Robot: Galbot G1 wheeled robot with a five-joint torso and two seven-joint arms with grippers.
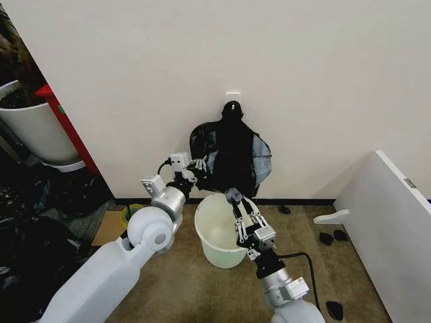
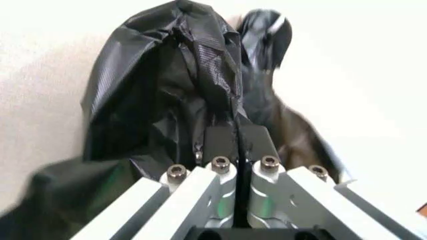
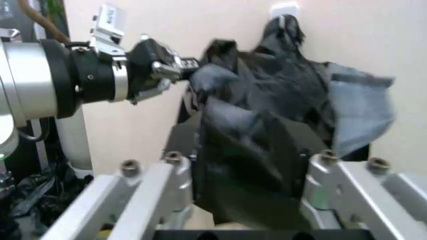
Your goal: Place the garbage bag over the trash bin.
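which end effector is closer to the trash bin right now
Right. The right end effector hangs open just over the trash bin rim, at the bottom of the hanging garbage bag. The left end effector is higher, shut on the bag's edge.

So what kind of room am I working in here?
Probably an office or lab corner used for testing: a bare cream wall, brown carpet, a white partition panel, and a garbage bag hanging from a wall hook above a trash bin.

Crinkly glossy black plastic garbage bag [image 1: 229, 156], smooth cream plastic trash bin [image 1: 217, 232]
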